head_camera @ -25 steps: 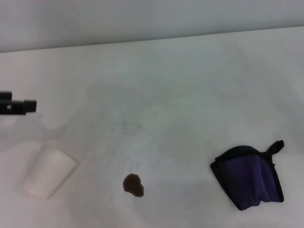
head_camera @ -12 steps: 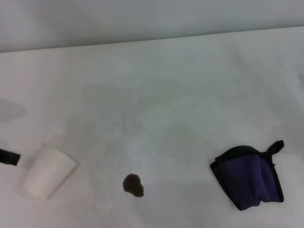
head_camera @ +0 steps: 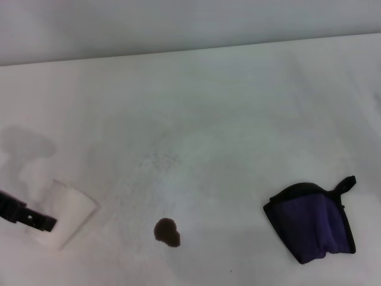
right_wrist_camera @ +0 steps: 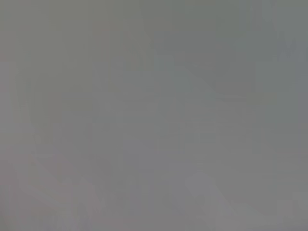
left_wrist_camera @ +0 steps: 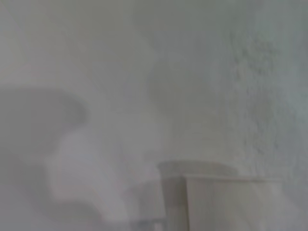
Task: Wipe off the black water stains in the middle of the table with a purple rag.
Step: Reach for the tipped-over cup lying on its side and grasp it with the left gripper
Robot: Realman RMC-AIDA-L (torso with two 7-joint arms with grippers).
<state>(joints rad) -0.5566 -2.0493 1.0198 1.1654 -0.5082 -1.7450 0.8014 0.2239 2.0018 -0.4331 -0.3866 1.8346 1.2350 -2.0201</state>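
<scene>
Purple rag (head_camera: 312,225) down on the near right of the table (head_camera: 226,101), well apart from everything else. Soft cloth, folded into a rumpled hand-shaped wedge, black edging all round, small black loop sticking up at its far right corner. Untouched, flat on the white top.

Black water stains (head_camera: 167,232) near the front edge, roughly centre: one small dark brown-black blot, irregular and roundish, glossy-looking against the matte surface. Sitting between rag and cup, closer to the cup side, touching neither. Faint grey speckles scattered on the tabletop just beyond it.

White paper cup (head_camera: 64,213) lying on its side at the near left, smooth tapered cylinder. Seen again from the left wrist view as a pale straight-walled shape (left_wrist_camera: 226,202) with a soft shadow beside it.

Left gripper (head_camera: 28,217) poking in from the left edge, thin black bar low over the cup, overlapping its near end in the head view. Only a single dark bar visible, but fingers apart; cannot tell whether actually touching the cup. Grey shadow cast on the table beyond it.

Right gripper nowhere in the head view; right wrist view showing only flat, featureless grey.
</scene>
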